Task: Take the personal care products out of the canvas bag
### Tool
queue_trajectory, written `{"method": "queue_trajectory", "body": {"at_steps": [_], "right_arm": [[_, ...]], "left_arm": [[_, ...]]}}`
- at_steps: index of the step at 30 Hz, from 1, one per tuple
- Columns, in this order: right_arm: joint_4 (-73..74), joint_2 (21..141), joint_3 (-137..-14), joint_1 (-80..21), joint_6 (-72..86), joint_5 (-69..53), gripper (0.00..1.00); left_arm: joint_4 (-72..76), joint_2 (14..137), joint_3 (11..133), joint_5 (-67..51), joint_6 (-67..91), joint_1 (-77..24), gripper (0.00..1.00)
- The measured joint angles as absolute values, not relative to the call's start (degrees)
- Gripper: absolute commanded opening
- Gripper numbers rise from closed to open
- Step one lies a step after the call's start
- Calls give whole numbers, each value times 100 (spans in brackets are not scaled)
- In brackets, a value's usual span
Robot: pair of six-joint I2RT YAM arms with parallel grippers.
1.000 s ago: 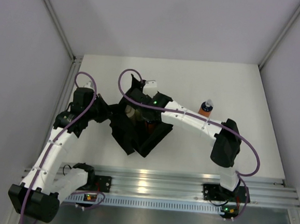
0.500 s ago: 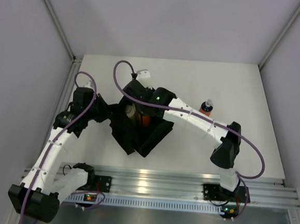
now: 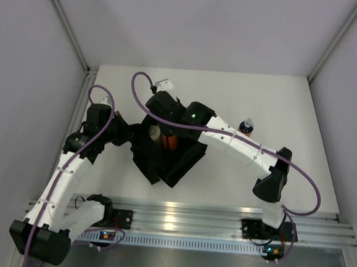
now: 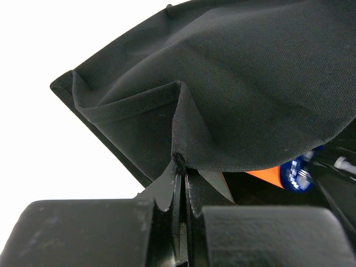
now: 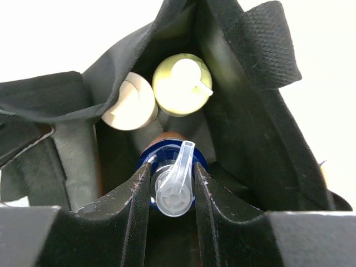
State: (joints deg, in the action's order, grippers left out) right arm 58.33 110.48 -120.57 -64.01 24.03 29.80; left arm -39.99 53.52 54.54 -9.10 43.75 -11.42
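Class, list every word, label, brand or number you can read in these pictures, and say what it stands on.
No text is readable anywhere.
Orange bottle with dark-blue band standing on the table: label too small to read.
Black fabric bag: plain cloth.
Cream cap, yellow-green cap and white flip cap inside it: blank.

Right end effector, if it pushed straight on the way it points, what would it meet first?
The right end effector is clamped on the orange bottle, so that comes first, likely pushed deeper into the canvas bag.
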Motion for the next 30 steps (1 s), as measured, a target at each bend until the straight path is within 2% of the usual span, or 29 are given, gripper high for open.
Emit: {"method": "queue_trajectory", "body": {"at_steps": [30], "right_arm": [[5977, 10287, -13100, -6412, 1227, 2259, 0]], "left_arm": [[-4073, 5391, 5551, -873, 4324, -1144, 0]]}}
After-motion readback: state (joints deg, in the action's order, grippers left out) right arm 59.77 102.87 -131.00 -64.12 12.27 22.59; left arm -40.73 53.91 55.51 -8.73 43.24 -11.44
